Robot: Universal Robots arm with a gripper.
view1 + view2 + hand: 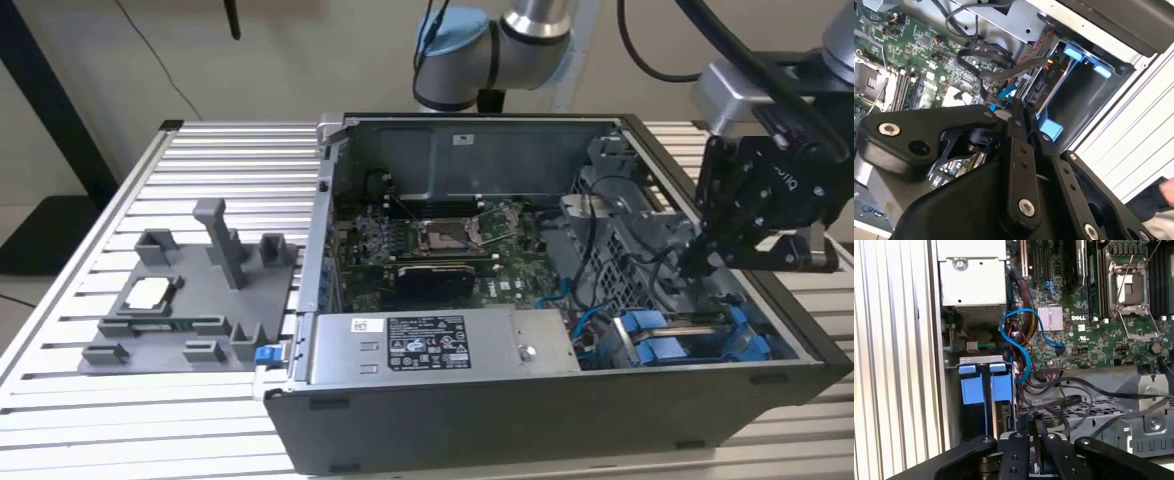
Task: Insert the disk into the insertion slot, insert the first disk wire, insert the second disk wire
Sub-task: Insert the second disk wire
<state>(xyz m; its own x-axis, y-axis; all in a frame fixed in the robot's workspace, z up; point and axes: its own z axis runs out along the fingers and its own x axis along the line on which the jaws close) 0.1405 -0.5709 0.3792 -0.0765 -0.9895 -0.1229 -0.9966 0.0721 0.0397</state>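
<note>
- pincer (697, 268) low inside case (561, 410), fingers pressed near together on what looks like a wire plug; hard to confirm.
- disk (985, 390) seated in bay just beside pincer.
- best kept square to socket, pushed gently.

Print too small to read covers the white sticker (408, 342) on the grey power supply box (534, 345), a white maker's logo (1080, 318) marks the green motherboard (1094, 345), and partly hidden white lettering runs along the gripper (695, 268).
</note>
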